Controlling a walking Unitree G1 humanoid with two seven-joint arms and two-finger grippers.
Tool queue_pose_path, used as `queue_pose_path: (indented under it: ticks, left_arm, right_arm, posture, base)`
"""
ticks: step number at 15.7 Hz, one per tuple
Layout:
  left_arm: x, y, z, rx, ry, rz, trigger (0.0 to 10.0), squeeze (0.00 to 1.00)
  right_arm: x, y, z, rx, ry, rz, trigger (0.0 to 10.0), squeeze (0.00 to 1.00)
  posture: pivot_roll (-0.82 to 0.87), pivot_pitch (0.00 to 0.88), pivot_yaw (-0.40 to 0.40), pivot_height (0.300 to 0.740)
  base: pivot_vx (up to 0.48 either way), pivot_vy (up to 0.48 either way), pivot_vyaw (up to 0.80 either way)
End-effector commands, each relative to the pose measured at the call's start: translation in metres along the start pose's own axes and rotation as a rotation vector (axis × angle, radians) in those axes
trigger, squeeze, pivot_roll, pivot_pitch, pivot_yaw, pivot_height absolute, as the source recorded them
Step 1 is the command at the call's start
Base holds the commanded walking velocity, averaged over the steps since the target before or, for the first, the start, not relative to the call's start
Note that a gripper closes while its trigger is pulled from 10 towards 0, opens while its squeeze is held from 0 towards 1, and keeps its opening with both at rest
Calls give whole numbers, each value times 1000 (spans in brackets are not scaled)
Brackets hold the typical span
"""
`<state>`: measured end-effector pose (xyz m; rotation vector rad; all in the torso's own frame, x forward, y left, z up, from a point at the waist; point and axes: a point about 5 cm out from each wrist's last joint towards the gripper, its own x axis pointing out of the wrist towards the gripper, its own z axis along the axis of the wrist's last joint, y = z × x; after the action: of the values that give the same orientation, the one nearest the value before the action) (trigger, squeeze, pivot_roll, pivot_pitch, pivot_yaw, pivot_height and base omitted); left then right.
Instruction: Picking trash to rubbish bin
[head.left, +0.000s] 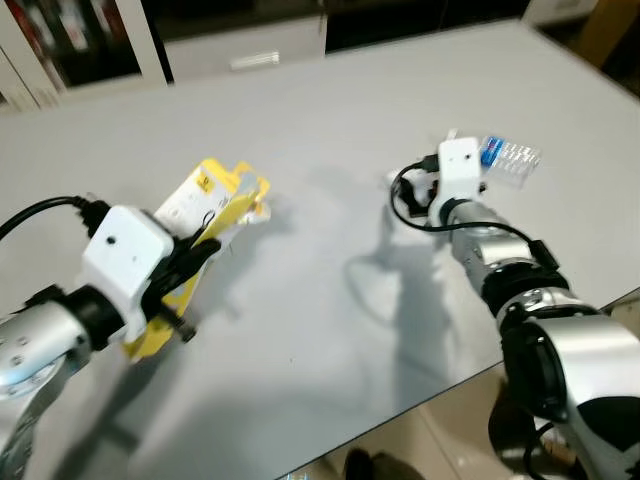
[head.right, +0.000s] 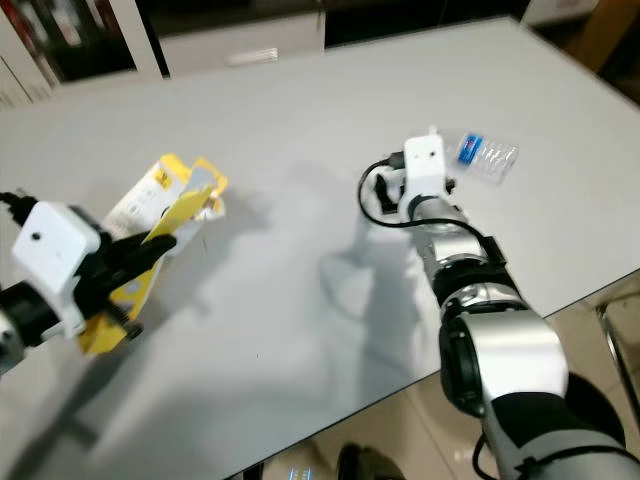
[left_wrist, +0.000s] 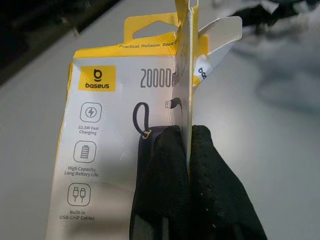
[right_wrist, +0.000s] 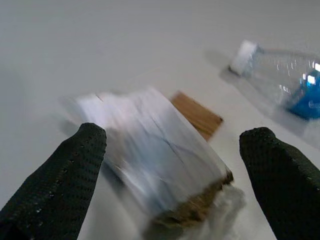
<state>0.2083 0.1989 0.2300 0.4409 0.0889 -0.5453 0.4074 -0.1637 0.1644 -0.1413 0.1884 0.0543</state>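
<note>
Table (head.left: 330, 120): matte pale-grey top, smooth and flat; its near edge runs diagonally below the right arm, tiled floor beyond it.
Left gripper (left_wrist: 192, 150): black textured fingers (left_wrist: 220, 195) pressed together on the Baseus power-bank box, pinching one thin cardboard panel edge-on; white wrist camera block behind.
Baseus power-bank box (head.left: 205, 205): flattened yellow-and-white card carton with hang tab, printed icons and "20000"; creased, flaps splayed; held toward the table's left side, lifted off the top.
Right gripper (right_wrist: 170, 165): fingers (right_wrist: 60, 180) spread wide, one either side of the crumpled white wrapper, not touching it; toward the table's right edge.
Crumpled white wrapper (right_wrist: 155, 150): wrinkled, glossy, blurred, brownish underside.
Plastic bottle (head.left: 508, 157): clear, ribbed, blue label, white cap, lying on its side just past the right gripper.
Brown card scrap (right_wrist: 197, 115): flat rectangle, just behind the wrapper.
</note>
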Motion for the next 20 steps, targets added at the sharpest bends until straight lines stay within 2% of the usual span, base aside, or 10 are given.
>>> queue_pose_path:
  ticks: [1,7,9,12,13,20]
  left_arm:
    - [-10,-2,5,8,10,-15,10000,0]
    - [-25,6,11,18,48,30,10000,0]
    - [-27,5,11,17,50,38,10000,0]
    - [-32,3,11,16,66,50,10000,0]
    - [-33,2,11,15,69,56,10000,0]
    - [-34,-1,10,12,82,56,10000,0]
  right_arm:
    - [0,-5,0,19,-5,-17,10000,0]
    - [-1,2,1,107,-52,45,10000,0]
    - [-1,4,4,100,-74,54,10000,0]
    - [-1,11,5,124,-103,88,3216,0]
    - [-1,14,6,124,-117,102,0,0]
    - [-1,17,7,115,-133,117,0,0]
  posture:
    - [335,287,-27,740]
    - [366,289,-27,740]
    - [374,286,-33,740]
    - [382,285,-39,740]
    - [388,286,-44,740]
    - [398,273,-46,740]
  base:
    - [0,0,0]
    - [0,0,0]
    - [0,0,0]
    - [0,0,0]
    - [0,0,0]
    - [0,0,0]
